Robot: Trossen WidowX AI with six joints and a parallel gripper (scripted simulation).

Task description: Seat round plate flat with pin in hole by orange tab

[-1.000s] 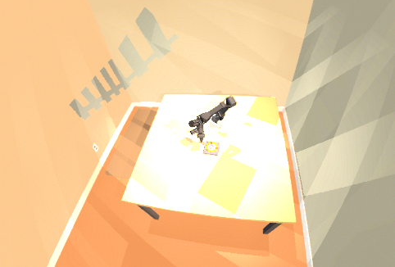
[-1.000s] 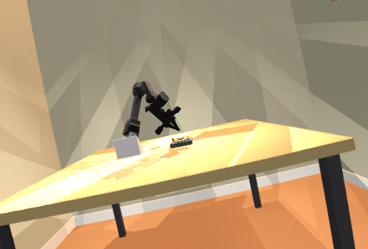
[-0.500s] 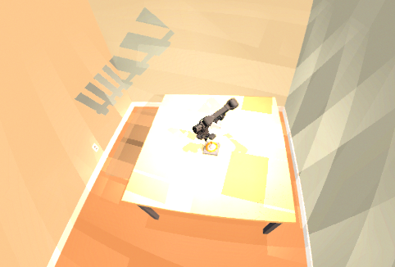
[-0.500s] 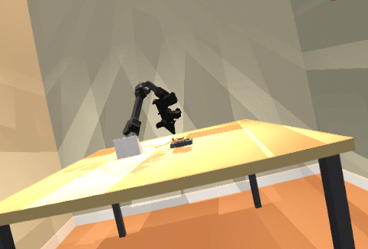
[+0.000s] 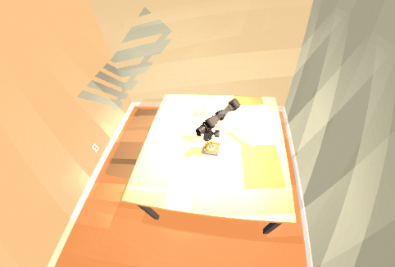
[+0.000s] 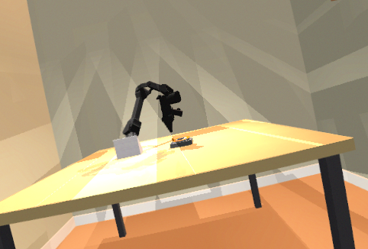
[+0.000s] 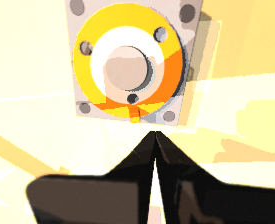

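The round plate (image 7: 128, 65) sits in the upper middle of the wrist view, a yellow ring with an orange sector toward its lower right, threaded over the pale round post (image 7: 126, 69) at its centre. It rests on a square grey base (image 7: 192, 30) with screw holes at the corners. The plate's short orange tab (image 7: 134, 114) points straight down in that frame, toward the gripper (image 7: 155, 136). A small dark hole (image 7: 133, 98) lies just above the tab; two more holes show at the ring's left and upper right. Whether the pin is in any of them I cannot tell.

The jaws are pressed together with nothing between them, their dark tips meeting in a point just below the tab, apart from it by a sliver of bright counter (image 7: 33, 65).

In the exterior view the arm (image 6: 138, 110) arches from its black base (image 6: 127, 147) left of centre, behind a pale grey box, the gripper pointing down beside the plate, slightly above it. The box stands on the counter to the left of the plate's base; patches of light and shadow fall across it.
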